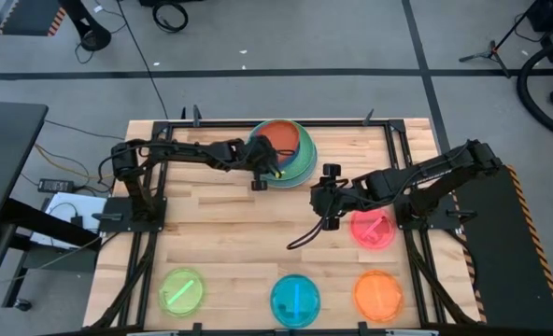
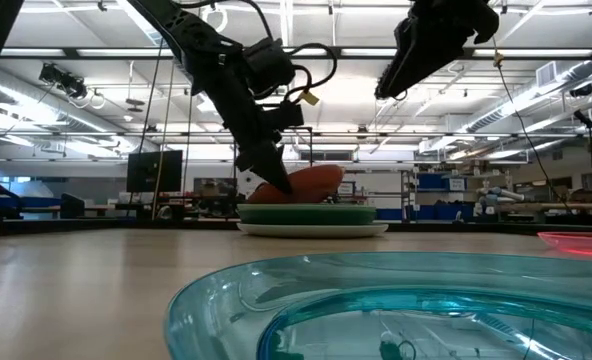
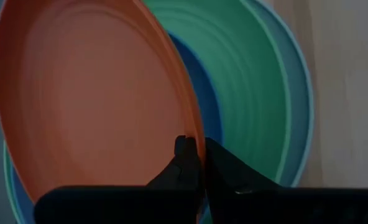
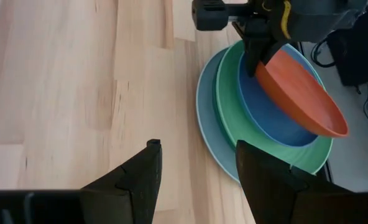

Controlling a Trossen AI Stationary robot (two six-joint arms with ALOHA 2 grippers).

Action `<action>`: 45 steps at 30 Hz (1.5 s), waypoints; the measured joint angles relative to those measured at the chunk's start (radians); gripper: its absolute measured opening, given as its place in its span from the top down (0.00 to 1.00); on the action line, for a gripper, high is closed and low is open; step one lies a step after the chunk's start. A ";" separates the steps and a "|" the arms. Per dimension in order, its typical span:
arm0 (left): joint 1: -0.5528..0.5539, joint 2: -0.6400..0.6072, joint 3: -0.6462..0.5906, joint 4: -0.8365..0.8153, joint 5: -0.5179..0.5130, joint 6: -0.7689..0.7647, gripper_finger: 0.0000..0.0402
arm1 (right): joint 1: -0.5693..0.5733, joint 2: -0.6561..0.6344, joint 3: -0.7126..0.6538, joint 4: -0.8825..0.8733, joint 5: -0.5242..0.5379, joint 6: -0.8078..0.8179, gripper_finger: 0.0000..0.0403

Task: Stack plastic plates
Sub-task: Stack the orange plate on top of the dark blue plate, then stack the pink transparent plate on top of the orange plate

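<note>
A stack of plates (image 1: 293, 154) stands near the table's far edge: a large light blue plate (image 4: 204, 106) at the bottom, green (image 4: 227, 93) on it, then a medium blue one (image 4: 258, 106). My left gripper (image 1: 275, 170) is shut on an orange-red plate (image 3: 91, 93), which tilts over the stack. My right gripper (image 4: 196, 146) hovers open to the right of the stack, above bare wood. A pink-red plate (image 1: 373, 227) lies flat under the right arm. Small lime (image 1: 182, 290), cyan (image 1: 295, 299) and orange (image 1: 378, 294) plates lie along the near edge. My left gripper pinches the orange-red plate's rim (image 3: 193, 127) on the plate's near side, one finger inside the dish and one on its outside. The fingers (image 2: 271, 165) slant down from the table's left. The plate (image 2: 311, 183) is tilted over the blue plate; whether it touches it, I cannot tell.
Bare wood lies in the table's middle between the stack and the row of small plates. A black frame (image 1: 389, 126) borders the table. The cyan plate (image 2: 396, 305) fills the low view's foreground.
</note>
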 joint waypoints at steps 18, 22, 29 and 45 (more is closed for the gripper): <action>-0.001 -0.159 -0.001 -0.074 0.042 -0.100 0.56 | -0.023 0.006 -0.065 0.014 0.054 0.151 0.49; 0.010 -0.234 -0.057 -0.047 0.203 -0.188 0.52 | 0.035 0.006 -0.032 -0.099 0.203 0.383 0.50; -0.087 -0.373 -0.352 0.338 0.288 -0.283 0.57 | 0.093 0.071 0.033 -0.395 0.083 0.827 0.52; -0.678 -0.475 -0.521 0.549 0.256 -0.393 0.60 | 0.224 0.414 0.088 -0.604 -0.361 1.404 0.59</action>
